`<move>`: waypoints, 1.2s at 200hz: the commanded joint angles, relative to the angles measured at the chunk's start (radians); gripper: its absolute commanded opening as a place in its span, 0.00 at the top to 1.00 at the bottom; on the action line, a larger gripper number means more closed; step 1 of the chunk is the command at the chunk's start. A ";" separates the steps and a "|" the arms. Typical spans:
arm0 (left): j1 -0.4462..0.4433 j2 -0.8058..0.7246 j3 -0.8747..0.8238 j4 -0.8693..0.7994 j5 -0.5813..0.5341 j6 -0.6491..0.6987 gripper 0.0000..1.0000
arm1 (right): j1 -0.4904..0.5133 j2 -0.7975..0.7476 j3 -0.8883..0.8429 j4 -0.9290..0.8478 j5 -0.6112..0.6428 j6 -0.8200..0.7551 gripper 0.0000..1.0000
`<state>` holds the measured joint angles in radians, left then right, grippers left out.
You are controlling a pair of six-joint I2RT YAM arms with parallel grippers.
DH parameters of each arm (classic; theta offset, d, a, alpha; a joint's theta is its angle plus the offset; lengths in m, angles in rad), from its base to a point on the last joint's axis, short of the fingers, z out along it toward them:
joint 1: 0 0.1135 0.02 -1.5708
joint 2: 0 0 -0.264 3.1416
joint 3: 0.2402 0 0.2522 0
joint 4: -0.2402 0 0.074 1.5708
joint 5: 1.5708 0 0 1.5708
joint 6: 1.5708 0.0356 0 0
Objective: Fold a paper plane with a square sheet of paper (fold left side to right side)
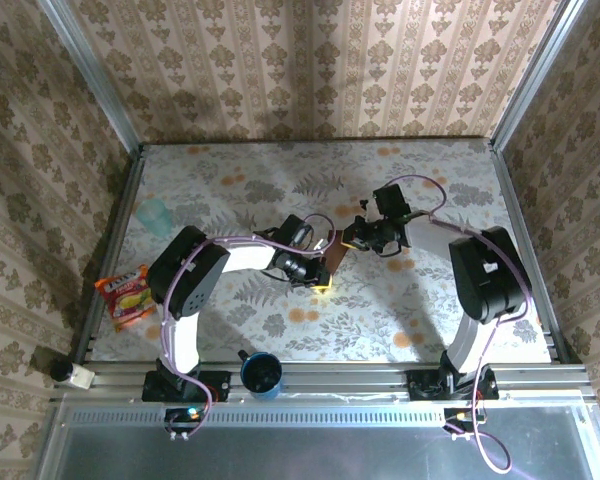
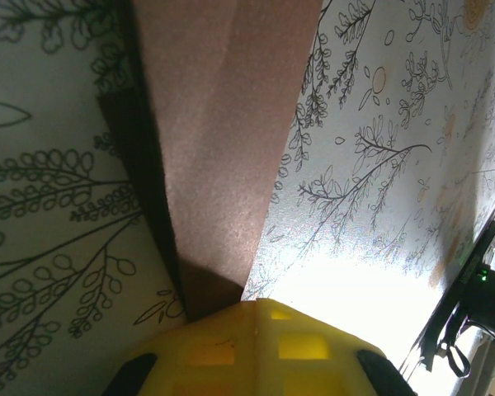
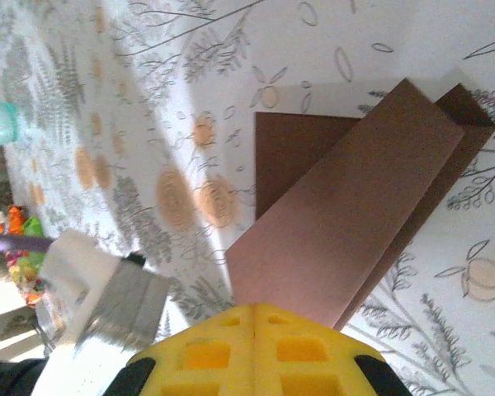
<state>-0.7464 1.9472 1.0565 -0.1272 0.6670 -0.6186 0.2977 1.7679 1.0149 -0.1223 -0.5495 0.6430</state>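
I see the counter (image 1: 420,180) covered in a pale print of grey leaves and orange fruit. Near its middle the sheet of paper (image 1: 330,262) has one part flat on the surface and a folded flap raised. A teal cup (image 1: 154,214) stands at the far left. An orange snack packet (image 1: 126,296) lies at the left edge.

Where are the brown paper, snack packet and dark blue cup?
brown paper (image 3: 355,206), right wrist view, top folded flap.
snack packet (image 1: 128,296), top external view, its middle.
dark blue cup (image 1: 263,372), top external view, its mouth.
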 commanded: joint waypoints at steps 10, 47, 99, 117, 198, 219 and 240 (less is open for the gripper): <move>-0.011 0.033 -0.028 -0.063 -0.068 0.034 1.00 | 0.037 -0.037 -0.078 0.080 -0.045 0.047 1.00; -0.011 0.035 -0.026 -0.068 -0.069 0.037 1.00 | 0.084 -0.012 -0.114 0.135 -0.048 0.073 1.00; -0.011 0.035 -0.024 -0.072 -0.070 0.037 1.00 | 0.124 0.047 -0.114 0.146 -0.043 0.071 1.00; -0.011 0.036 -0.021 -0.077 -0.070 0.038 1.00 | 0.129 0.063 -0.119 0.153 -0.033 0.069 1.00; -0.011 0.053 -0.028 -0.120 -0.086 0.052 1.00 | 0.087 0.123 -0.102 0.141 0.016 -0.001 1.00; -0.011 0.058 -0.038 -0.118 -0.089 0.053 1.00 | 0.065 0.133 -0.081 0.133 0.014 -0.010 1.00; -0.011 0.064 -0.044 -0.117 -0.090 0.053 1.00 | 0.044 0.142 -0.060 0.130 0.011 -0.018 1.00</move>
<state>-0.7475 1.9476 1.0607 -0.1410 0.6621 -0.5930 0.3866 1.8771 0.9218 0.0196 -0.5976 0.6598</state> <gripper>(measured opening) 0.049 0.065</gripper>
